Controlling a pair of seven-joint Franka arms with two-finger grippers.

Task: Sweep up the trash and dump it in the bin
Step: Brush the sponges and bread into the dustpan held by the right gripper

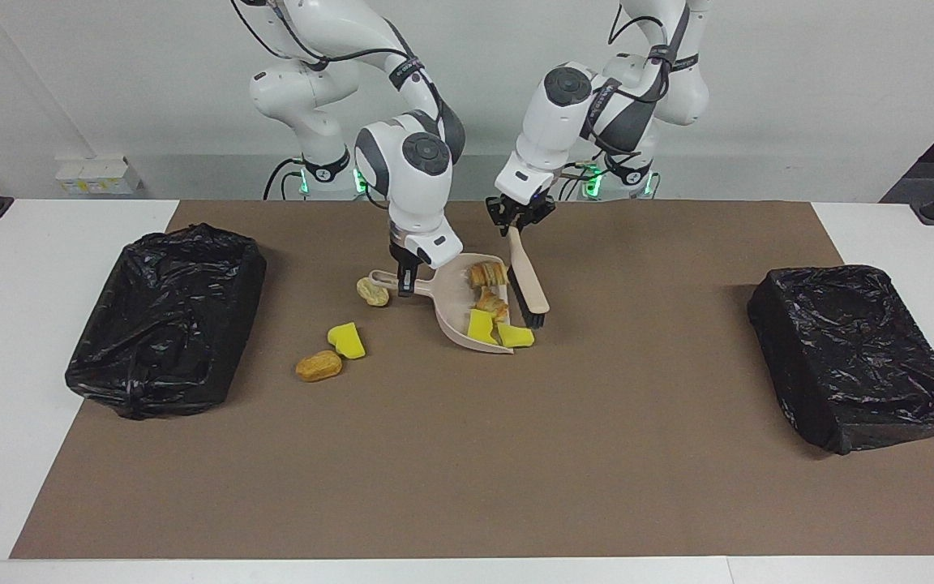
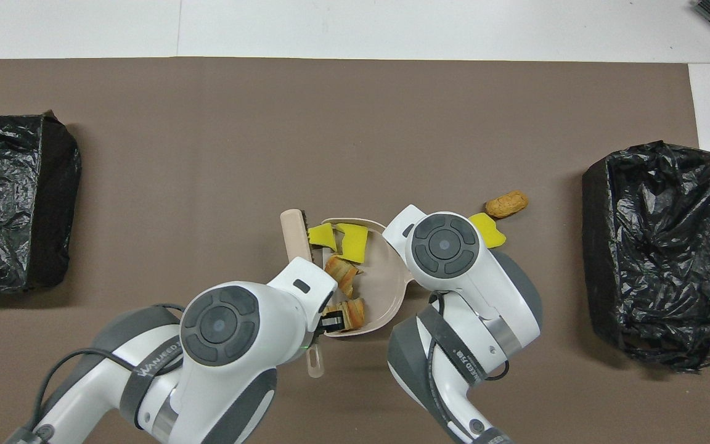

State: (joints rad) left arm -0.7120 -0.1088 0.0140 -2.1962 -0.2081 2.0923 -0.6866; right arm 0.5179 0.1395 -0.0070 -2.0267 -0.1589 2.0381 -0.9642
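Brown matting covers the table; left gripper [image 1: 520, 217] clamps the brush [image 1: 529, 285], its length along the dustpan [image 1: 452, 312] mouth; right gripper [image 1: 405, 280] clamps the handle; 4 scraps [image 1: 489, 304] inside, 3 scraps [image 1: 345, 340] toward the right arm's end.

We've got four scraps [image 1: 490, 312] in the dustpan [image 1: 455, 312], the brush [image 1: 528, 280] beside it, three scraps [image 1: 336, 345] toward the right arm's bin [image 1: 163, 316].

Open brown mat [image 1: 467, 454] between the two black-bagged bins [image 1: 163, 320] [image 1: 856, 353]. Mid-bench crowded: dustpan [image 1: 455, 304], brush [image 1: 528, 280], both arms, three loose scraps [image 1: 345, 339] toward right arm's end.
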